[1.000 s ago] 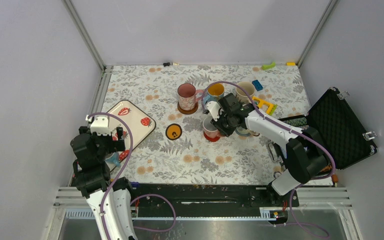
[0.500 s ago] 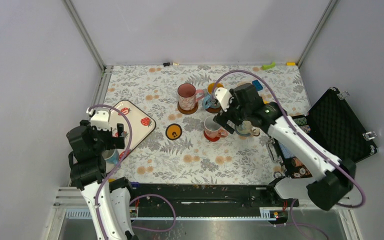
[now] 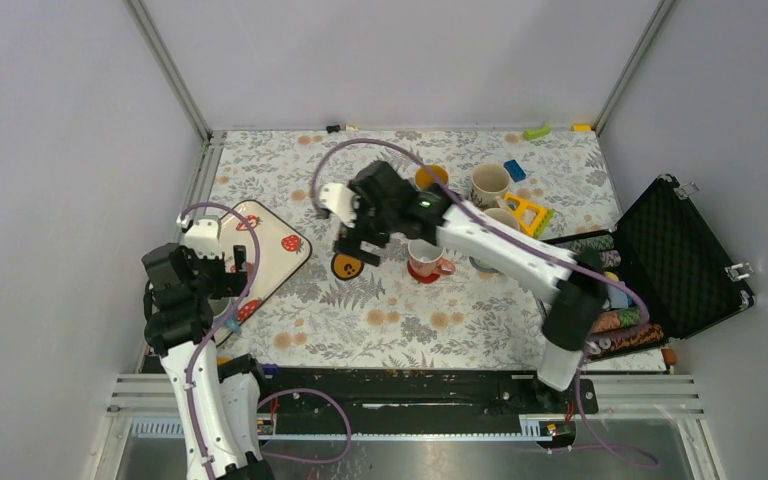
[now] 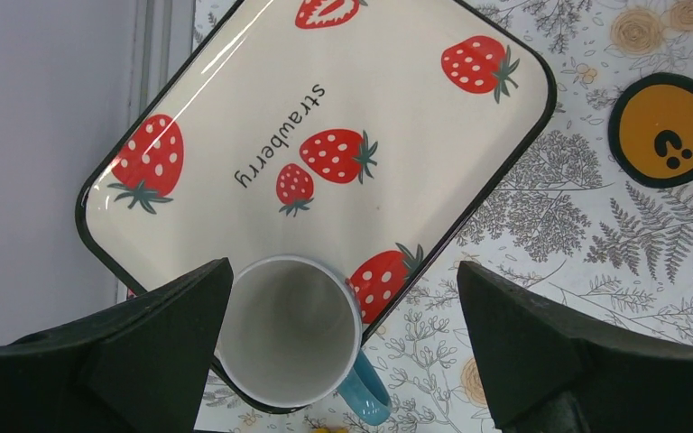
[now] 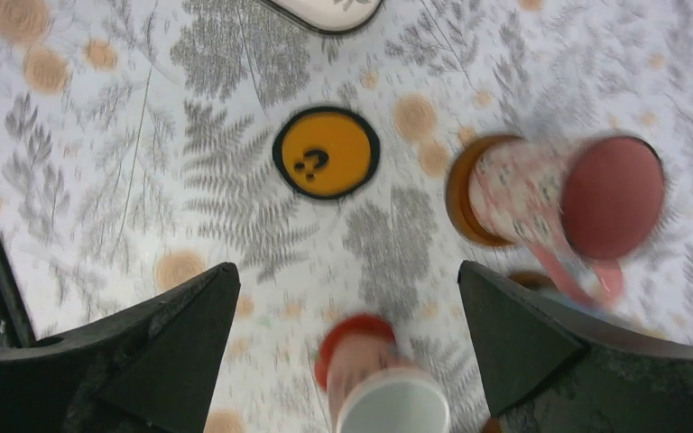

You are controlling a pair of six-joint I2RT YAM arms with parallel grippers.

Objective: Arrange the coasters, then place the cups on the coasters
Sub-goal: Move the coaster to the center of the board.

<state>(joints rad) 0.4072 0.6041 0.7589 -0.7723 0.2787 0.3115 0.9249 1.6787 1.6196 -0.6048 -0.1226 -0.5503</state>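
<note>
Top external view: orange coaster (image 3: 345, 266) with a black rim is lying bare near the middle of the tabletop (image 3: 400, 320), carrying no cup. Right tool (image 5: 345, 280) is hovering over it, jaws standing wide apart and gripping nothing. In the right wrist view the coaster is sitting ahead of the fingers, apart from both.

White cup (image 3: 423, 256) is standing on the red coaster (image 3: 422, 276), just right of the orange one. Judging that pair done. Pink cup (image 5: 541, 194) is standing on a brown coaster (image 5: 458, 194) toward the far edge. Also judged done, though the arm is covering it from above.

Blue cup with yellow interior (image 3: 430, 177) and cream cup (image 3: 487, 184) are standing close to the far edge. Cannot tell whether coasters are lying under them. The right arm is hiding part of the group further right, so the count there is staying unsettled.

Cup with a blue handle (image 4: 289, 329) is sitting at the near corner of the strawberry tray (image 4: 235, 108), by the left edge. Cannot tell whether it is resting on the tray or beside it. Left tool (image 4: 345, 271) is hanging above it, released, jaws open well above the rim without touching.

Judgement: task partway. At least this cup is needing a coaster, and the orange one is the free place.
</note>
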